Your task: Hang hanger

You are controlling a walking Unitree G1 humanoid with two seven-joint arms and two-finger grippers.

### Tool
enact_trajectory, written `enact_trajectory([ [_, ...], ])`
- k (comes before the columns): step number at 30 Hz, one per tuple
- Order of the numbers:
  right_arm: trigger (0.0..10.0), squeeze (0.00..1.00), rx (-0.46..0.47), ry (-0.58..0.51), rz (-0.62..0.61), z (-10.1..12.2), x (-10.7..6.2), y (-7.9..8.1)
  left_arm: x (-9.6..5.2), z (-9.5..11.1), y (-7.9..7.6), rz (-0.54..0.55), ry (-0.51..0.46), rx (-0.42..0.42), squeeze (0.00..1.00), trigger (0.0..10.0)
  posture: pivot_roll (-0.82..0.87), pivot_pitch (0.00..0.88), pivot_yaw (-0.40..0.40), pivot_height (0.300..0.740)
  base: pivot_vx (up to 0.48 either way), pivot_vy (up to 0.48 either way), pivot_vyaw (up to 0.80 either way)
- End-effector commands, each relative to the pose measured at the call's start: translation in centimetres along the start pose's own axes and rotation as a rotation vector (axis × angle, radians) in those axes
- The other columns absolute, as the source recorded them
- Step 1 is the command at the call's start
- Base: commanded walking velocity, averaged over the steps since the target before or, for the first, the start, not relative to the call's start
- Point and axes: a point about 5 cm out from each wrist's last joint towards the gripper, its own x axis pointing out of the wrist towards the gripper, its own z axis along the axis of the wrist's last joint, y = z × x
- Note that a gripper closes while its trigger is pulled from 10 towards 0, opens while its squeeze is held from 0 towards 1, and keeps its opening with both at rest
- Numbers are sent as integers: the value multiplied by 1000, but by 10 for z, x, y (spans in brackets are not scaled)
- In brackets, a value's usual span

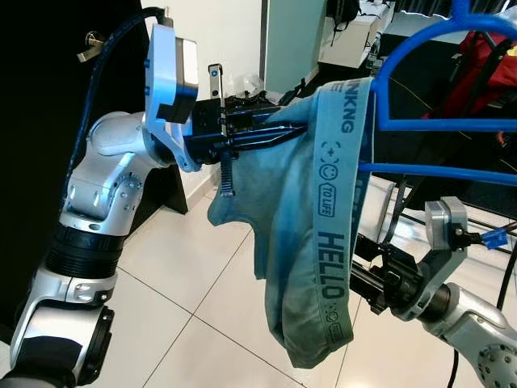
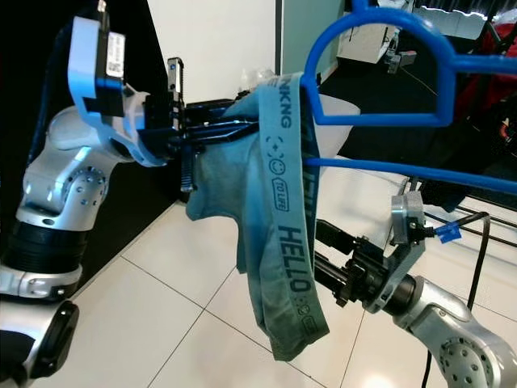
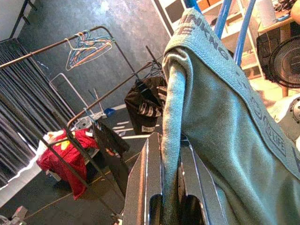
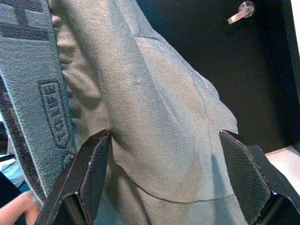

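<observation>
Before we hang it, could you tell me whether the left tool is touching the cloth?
Touching: the left wrist view shows the left tool pinching a fold of the cloth.

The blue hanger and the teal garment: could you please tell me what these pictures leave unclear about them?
- Blue hanger: its hook and far end are cut off by the top and right edges of both eye views.
- Who or what holds the hanger: out of frame.
- Right gripper: open near the teal garment; contact cannot be judged.
- Left gripper: fingertips hidden in the fabric.
- Printed band: lettering partly folded away.
</observation>
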Motion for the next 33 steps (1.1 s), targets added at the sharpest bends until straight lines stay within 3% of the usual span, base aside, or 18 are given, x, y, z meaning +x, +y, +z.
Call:
enact_trajectory([
  [1,10000,0,-6,2,34,2,4,6,0,-1,-2,1,-2,-2,0,10000,-47,97,16,740,0,0,0],
  [9,10000,0,-10,-14,109,9,8,17,0,-2,-3,2,-3,-4,0,10000,-48,94,15,740,0,0,0],
  [33,10000,0,-28,-29,109,15,12,17,2,-2,-4,0,-10,-4,0,10000,-48,93,17,740,0,0,0],
])
